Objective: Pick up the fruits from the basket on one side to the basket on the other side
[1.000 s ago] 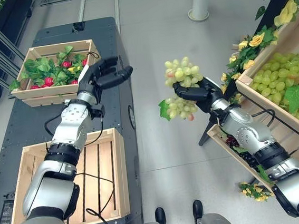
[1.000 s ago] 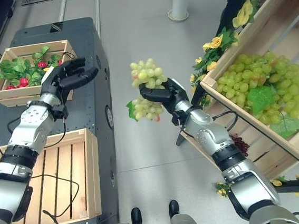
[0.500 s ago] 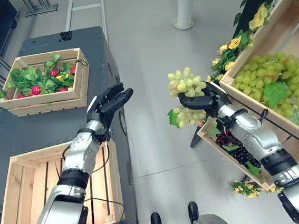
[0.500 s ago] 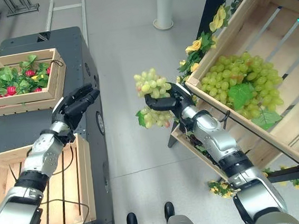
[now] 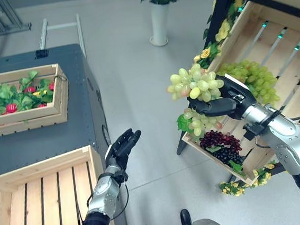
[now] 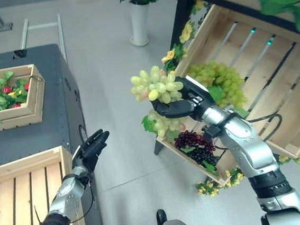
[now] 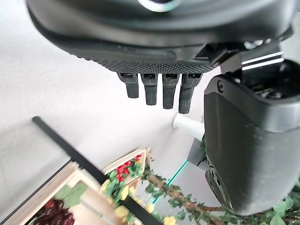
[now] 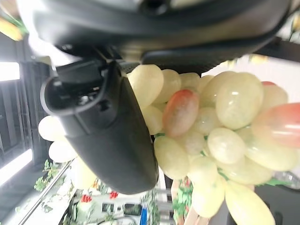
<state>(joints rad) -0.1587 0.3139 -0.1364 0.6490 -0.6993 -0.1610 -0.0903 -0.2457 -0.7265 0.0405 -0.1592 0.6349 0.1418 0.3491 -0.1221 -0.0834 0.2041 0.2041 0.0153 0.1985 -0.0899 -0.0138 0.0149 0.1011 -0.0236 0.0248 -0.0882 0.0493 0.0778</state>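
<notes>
Right wrist view: right robot hand [image 5: 228, 100] curled round grapes [image 5: 194, 85]. Soft, floppy bunch; support mid-cluster. Left robot hand [image 5: 122, 147] spread, empty.

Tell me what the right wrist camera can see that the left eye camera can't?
Right wrist view alone: up close, the green grape bunch has some pink-blushed grapes, and the thumb presses against it. Left eye view alone: the left hand open beside an empty wooden crate, a crate of leaves and red fruit, and dark grapes on the stand. Both: the right hand holding that bunch.
</notes>
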